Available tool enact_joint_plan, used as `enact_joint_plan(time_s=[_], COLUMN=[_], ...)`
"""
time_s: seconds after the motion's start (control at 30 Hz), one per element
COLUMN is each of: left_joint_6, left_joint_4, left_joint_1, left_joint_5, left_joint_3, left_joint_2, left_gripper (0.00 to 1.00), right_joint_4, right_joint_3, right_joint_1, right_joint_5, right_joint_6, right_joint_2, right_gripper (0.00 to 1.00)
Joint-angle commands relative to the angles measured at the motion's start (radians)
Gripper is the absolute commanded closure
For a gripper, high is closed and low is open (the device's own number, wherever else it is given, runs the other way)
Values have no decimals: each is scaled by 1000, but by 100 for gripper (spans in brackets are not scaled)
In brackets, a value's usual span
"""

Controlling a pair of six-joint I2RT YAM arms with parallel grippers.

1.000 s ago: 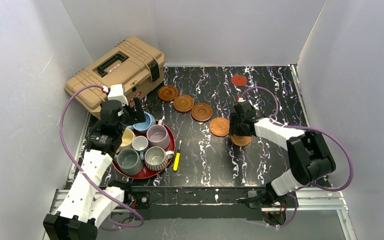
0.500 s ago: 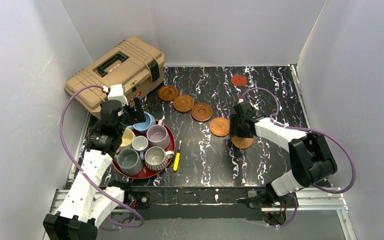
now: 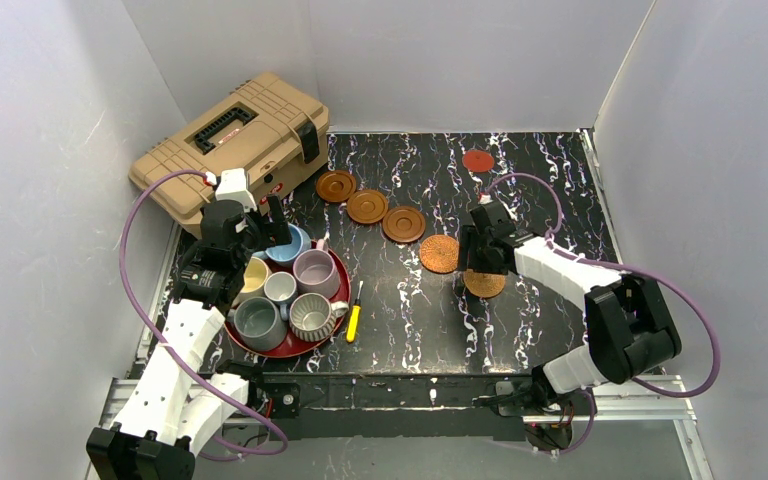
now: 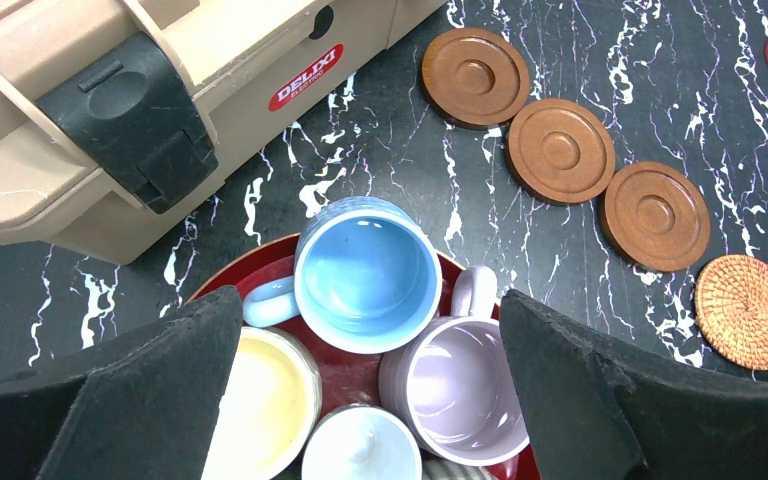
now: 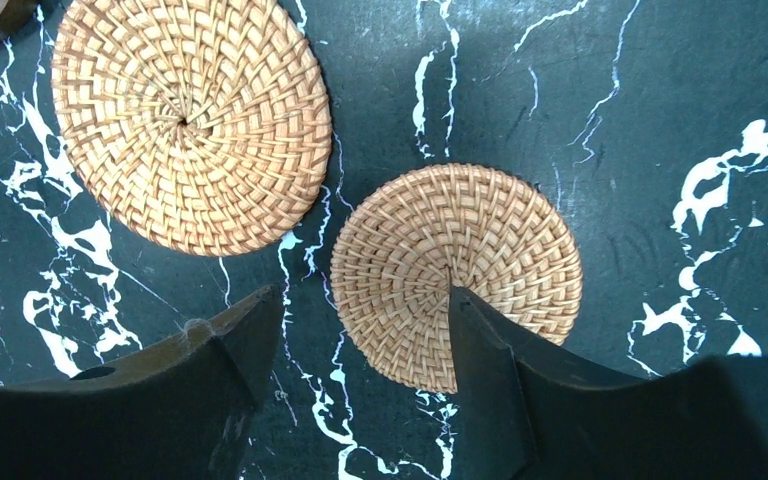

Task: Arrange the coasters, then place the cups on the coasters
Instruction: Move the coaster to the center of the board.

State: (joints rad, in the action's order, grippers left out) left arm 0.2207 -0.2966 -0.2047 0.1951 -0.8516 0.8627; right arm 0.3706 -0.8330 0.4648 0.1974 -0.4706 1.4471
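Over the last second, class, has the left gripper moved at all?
No. The left gripper sits where it was, open above the light blue mug, the same way off from the toolbox.

A fixed camera is looking down from above and behind both arms, taking in the whole worktop [image 3: 520, 330]. The left wrist camera is peering closely past its jaws at the light blue mug [image 4: 365, 275] ahead of them. The right wrist camera is hanging even closer, facing straight down and sharing with the left view the woven coaster [image 5: 185, 125] beyond its left jaw.
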Motion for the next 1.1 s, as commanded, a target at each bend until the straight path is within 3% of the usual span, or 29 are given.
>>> enact_joint_plan(time_s=[0.0,0.43,1.07], left_joint_6=[-3,0,1], left_joint_4=[-12,-10,-9], left_joint_1=[5,5,6], left_joint_5=[2,-3,-5], left_joint_3=[-21,-21,-22], left_joint_2=[-5,-4,-2], left_gripper=[1,1,1], right_joint_4=[-29,-90,-113], right_joint_3=[35,95,98], right_joint_1=[-18,-88,-98], right_joint_5=[-51,-137,-142], right_joint_6=[-32,-56,-71], right_joint_2=[-40,-44,-47], right_gripper=[29,34,36])
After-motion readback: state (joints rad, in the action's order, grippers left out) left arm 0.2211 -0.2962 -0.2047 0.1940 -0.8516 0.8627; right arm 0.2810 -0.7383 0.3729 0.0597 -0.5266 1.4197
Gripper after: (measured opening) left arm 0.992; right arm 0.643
